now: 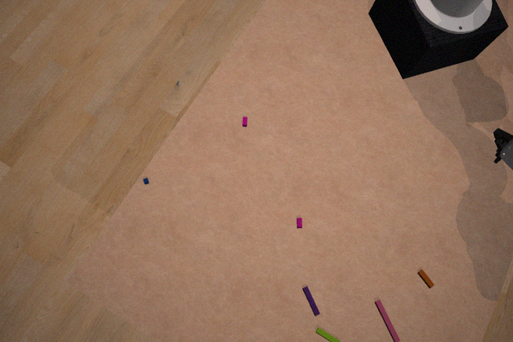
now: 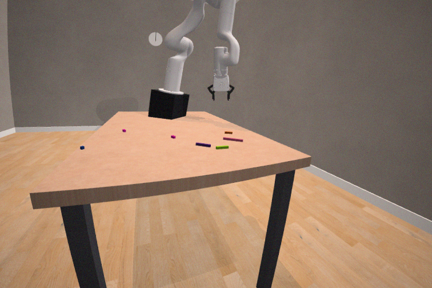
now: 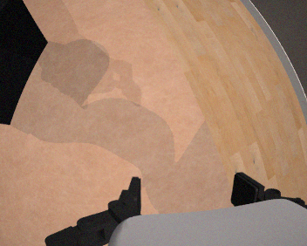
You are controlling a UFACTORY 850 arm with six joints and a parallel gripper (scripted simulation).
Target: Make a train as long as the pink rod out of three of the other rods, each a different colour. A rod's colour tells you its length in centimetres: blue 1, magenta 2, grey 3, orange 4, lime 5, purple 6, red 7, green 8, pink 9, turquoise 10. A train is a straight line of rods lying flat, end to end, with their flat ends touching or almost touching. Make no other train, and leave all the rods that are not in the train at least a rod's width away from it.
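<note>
The pink rod (image 1: 387, 320) (image 2: 232, 139) lies flat near the table's right side. Near it lie a purple rod (image 1: 311, 300) (image 2: 203, 144), a lime rod (image 1: 327, 334) (image 2: 222, 147) and an orange rod (image 1: 425, 278) (image 2: 228, 132). Two magenta rods lie apart, one (image 1: 299, 222) (image 2: 173, 136) mid-table and one (image 1: 244, 121) (image 2: 124, 130) farther back. A blue cube (image 1: 146, 180) (image 2: 82, 147) sits at the table's left edge. No rods touch. My gripper (image 2: 220, 96) (image 3: 188, 191) is open and empty, high above the table near the base.
The arm's black base block (image 1: 421, 42) (image 2: 168, 104) (image 3: 6, 59) stands at the back of the table (image 1: 321, 144) (image 2: 144, 165). The table's edges drop to the wooden floor (image 1: 64, 37) on all sides.
</note>
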